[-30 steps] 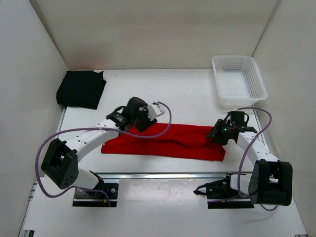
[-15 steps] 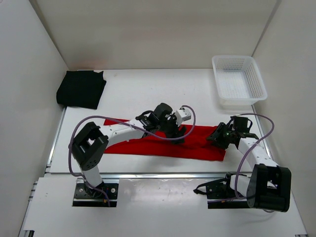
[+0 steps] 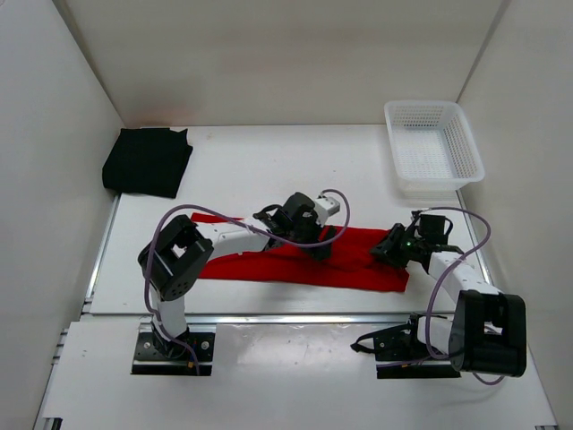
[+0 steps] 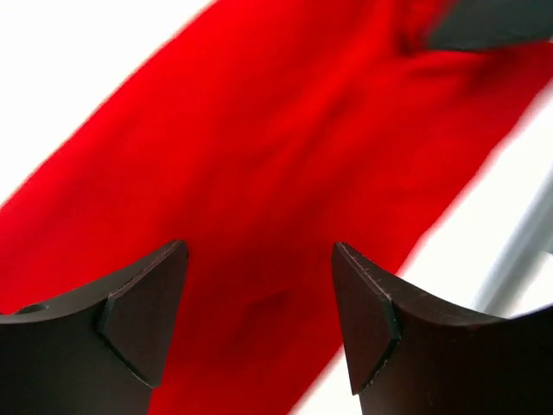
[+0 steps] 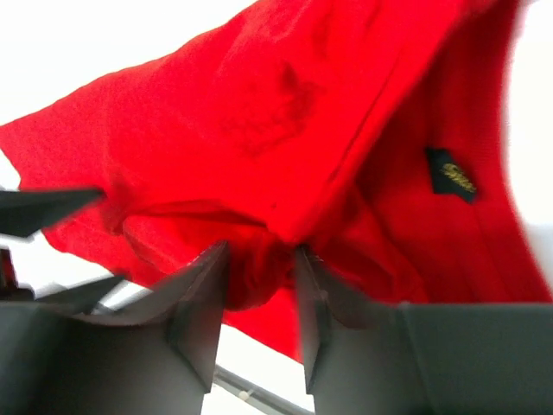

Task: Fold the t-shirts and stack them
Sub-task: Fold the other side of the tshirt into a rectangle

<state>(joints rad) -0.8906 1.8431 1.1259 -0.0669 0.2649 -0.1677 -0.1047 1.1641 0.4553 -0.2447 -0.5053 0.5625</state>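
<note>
plain white back wall [image 3: 269,63] ahead of me, white side panel on my left [image 3: 45,197] and right [image 3: 537,197], matte white tabletop [image 3: 269,161], silver rail [image 3: 295,316] along my near edge, soft even light

On the table [image 3: 269,170], the folded t-shirt [image 3: 148,161] sits in the far left corner and the mesh basket [image 3: 433,157] in the far right corner, well apart from each other. Nearer the arms, the stretched-out t-shirt [image 3: 358,269] lies crosswise over the table's near half, running from left of centre to the right side. Just before it, the metal rail [image 3: 295,316] runs along the table's near edge. The left gripper [image 4: 259,303] hangs above the middle of this t-shirt, its fingers apart over the cloth. The right gripper [image 5: 259,277] is at the t-shirt's right end, with a bunch of cloth between its fingers.
</note>
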